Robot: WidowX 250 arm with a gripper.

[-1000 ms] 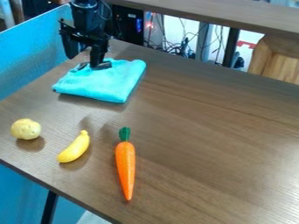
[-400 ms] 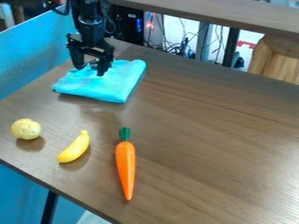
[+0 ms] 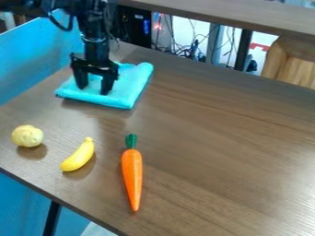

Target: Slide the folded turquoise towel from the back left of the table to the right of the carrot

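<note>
My gripper (image 3: 93, 88) hangs at the upper left, open, its two fingers apart and pointing down over the folded turquoise cloth (image 3: 130, 83). Whether the fingertips touch the cloth I cannot tell; nothing else is between them. Toward the table's near left edge lie a round, pale yellow potato (image 3: 27, 136), a small yellow banana (image 3: 78, 155) to its right, and an orange carrot (image 3: 132, 177) with a green top, its tip pointing toward the camera.
The brown wooden table (image 3: 227, 152) stretches off to the right. A blue panel (image 3: 31, 60) stands along its left side. Behind the far edge are a raised shelf (image 3: 246, 18), tangled cables and a wooden piece (image 3: 295, 64) at the right.
The gripper has swung round so both fingers show apart, and has come slightly toward the camera over the cloth. The cloth, potato, banana and carrot have stayed in place.
</note>
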